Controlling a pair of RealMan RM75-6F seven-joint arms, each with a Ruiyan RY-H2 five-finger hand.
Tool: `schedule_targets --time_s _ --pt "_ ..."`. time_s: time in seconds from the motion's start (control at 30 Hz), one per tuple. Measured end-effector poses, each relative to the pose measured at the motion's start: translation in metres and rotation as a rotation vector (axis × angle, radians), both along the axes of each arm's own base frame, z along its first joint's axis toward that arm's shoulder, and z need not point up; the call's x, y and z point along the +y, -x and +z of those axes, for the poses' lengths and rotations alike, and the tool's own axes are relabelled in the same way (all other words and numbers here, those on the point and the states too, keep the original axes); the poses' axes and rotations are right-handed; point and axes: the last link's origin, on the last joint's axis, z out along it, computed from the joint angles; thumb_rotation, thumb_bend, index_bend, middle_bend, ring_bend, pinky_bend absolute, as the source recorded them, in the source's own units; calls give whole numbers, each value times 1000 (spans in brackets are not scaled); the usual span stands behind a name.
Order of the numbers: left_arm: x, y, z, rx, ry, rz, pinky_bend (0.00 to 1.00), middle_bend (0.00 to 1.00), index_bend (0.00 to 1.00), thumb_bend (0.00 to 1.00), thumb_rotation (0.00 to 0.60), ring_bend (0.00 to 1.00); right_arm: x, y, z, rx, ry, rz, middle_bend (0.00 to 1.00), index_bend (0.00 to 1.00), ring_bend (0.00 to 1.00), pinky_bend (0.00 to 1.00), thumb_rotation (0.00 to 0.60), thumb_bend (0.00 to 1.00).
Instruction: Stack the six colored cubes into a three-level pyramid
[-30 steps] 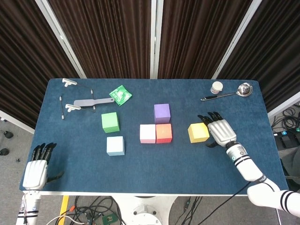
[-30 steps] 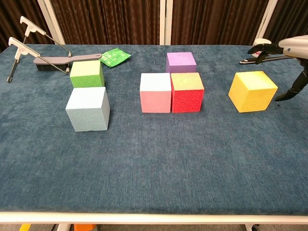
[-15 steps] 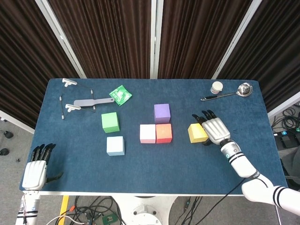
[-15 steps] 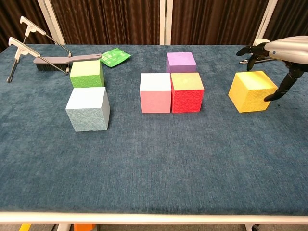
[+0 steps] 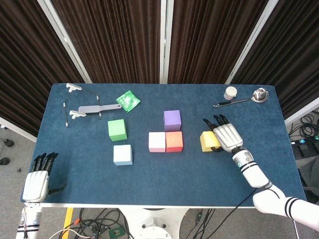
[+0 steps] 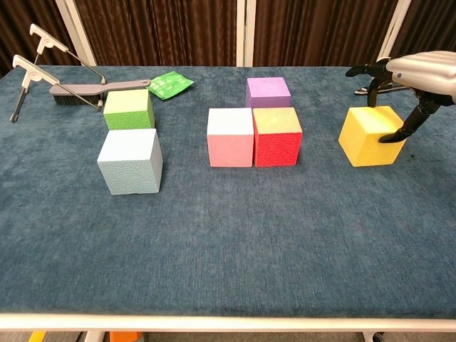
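1. Reaching in from the table's near right corner, the robot's right hand lies palm-down over the yellow textured foam cube, fingers spread and pointing away from the robot, thumb tip touching the cube's right side in the chest view; whether the fingers actually clamp the cube I cannot tell.
2. The left hand hangs at the near left edge of the blue felt-covered table, fingers together and straight, holding nothing, well apart from every cube.
3. The yellow cube sits flat on the cloth, turned slightly so one vertical edge faces the chest camera; it has no long axis.
4. Just beyond the right hand's thumb side, to its left, the red pebbled cube and the pink cube stand touching side by side, faces square to the table edge.
5. The purple cube stands just behind the red one, farther from the robot.
6. Well to the left, nearer the left hand's side, the green cube sits behind the pale blue cube; both are upright and apart.
7. All six cubes rest on the cloth in a single layer.
8. Beyond the right hand's fingertips lie a metal spoon and a small white round cap.
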Motion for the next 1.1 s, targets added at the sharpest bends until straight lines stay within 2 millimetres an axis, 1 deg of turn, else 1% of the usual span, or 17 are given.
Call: schedule_targets --time_s 0.23,0.4,0.67,1.1 --pt "1 -1 -1 -5 -3 -5 0 88 116 37 600 0 0 -11 13 -67 21 5 456 0 50 0 600 92" --pt "-1 1 -1 -11 -6 -5 0 88 115 37 600 0 -1 -19 13 -73 28 1 472 0 59 0 600 92" --pt "-2 3 1 -20 -12 -11 0 88 115 38 600 0 -4 -37 -6 -114 18 -26 478 0 59 0 600 92" --pt "0 5 2 -32 -10 -21 0 88 115 37 600 0 -13 -70 -34 -105 -28 -11 479 0 60 0 600 92"
